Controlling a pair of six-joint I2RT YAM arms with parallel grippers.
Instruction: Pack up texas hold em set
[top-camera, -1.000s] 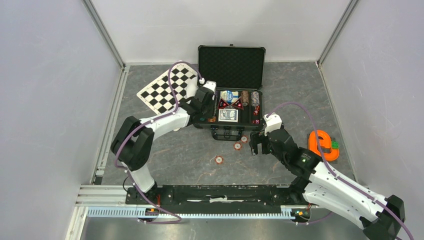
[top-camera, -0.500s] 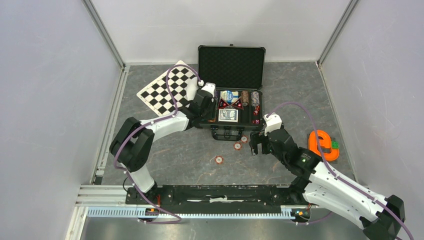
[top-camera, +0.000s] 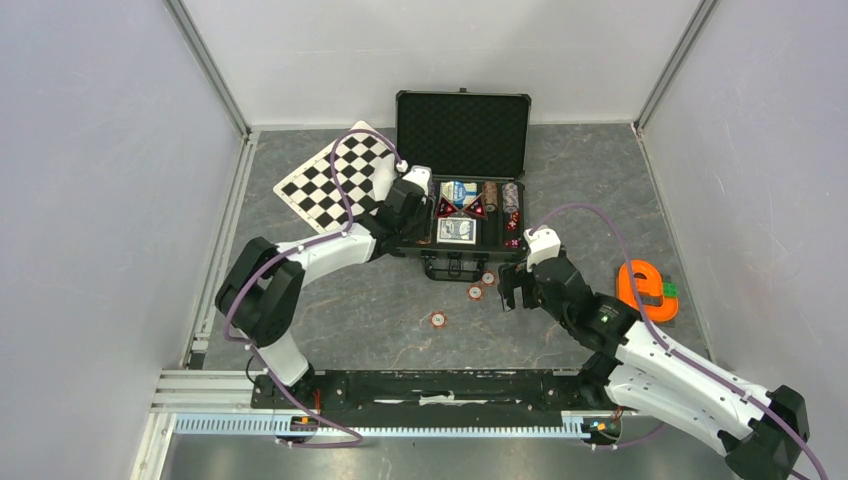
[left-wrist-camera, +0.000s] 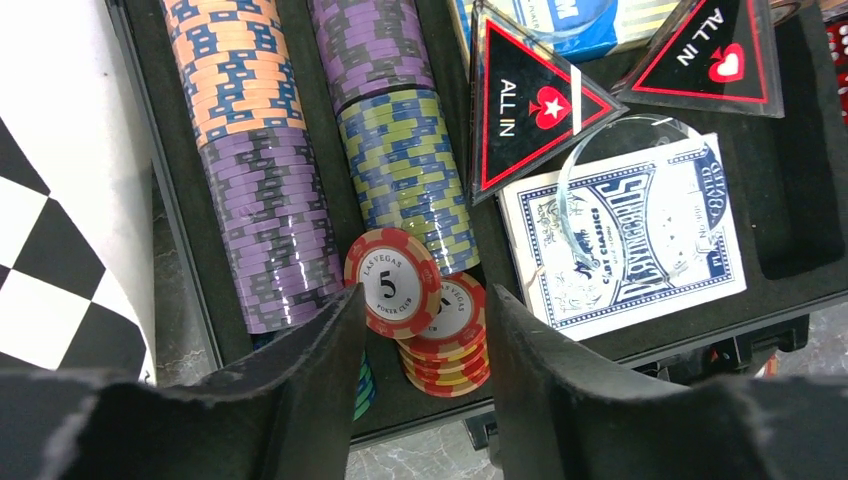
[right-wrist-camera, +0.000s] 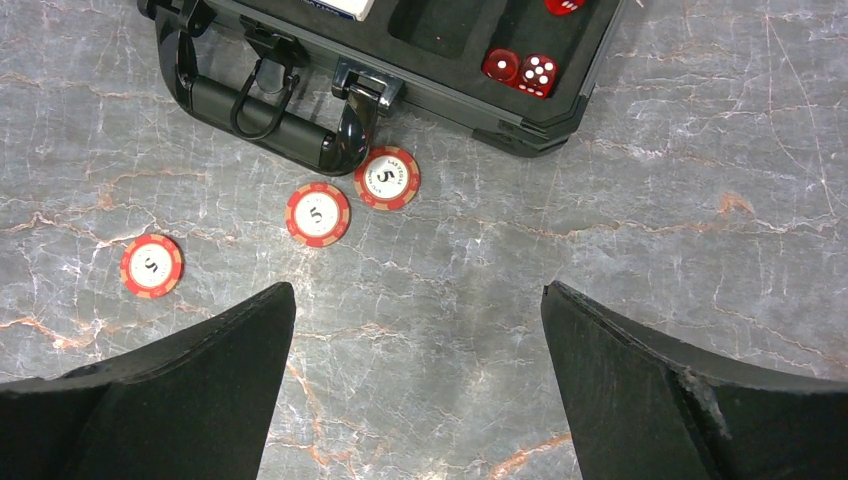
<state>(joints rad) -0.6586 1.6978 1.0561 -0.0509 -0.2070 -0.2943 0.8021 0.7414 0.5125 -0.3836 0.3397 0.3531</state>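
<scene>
The black case (top-camera: 462, 130) lies open at the back of the table, its foam tray holding rows of chips (left-wrist-camera: 270, 220), a card deck (left-wrist-camera: 640, 240), triangular ALL IN buttons (left-wrist-camera: 525, 105) and red dice (right-wrist-camera: 520, 68). My left gripper (top-camera: 410, 205) hovers over the tray's near left corner, open (left-wrist-camera: 427, 295). A red 5 chip (left-wrist-camera: 392, 290) leans tilted on a short red stack (left-wrist-camera: 455, 350) between the fingers, beside the left one. Three red chips (right-wrist-camera: 386, 178) (right-wrist-camera: 317, 214) (right-wrist-camera: 151, 266) lie on the table by the case handle (right-wrist-camera: 265, 115). My right gripper (right-wrist-camera: 418, 290) hangs wide open and empty just to the right of them.
A black-and-white checkered board (top-camera: 335, 178) lies left of the case, its edge under my left arm. An orange object (top-camera: 645, 290) sits on the table at the right. Grey walls enclose the table on three sides.
My left gripper's jaws have widened a little and the arm's elbow has edged slightly to the left. The right arm has hardly moved.
</scene>
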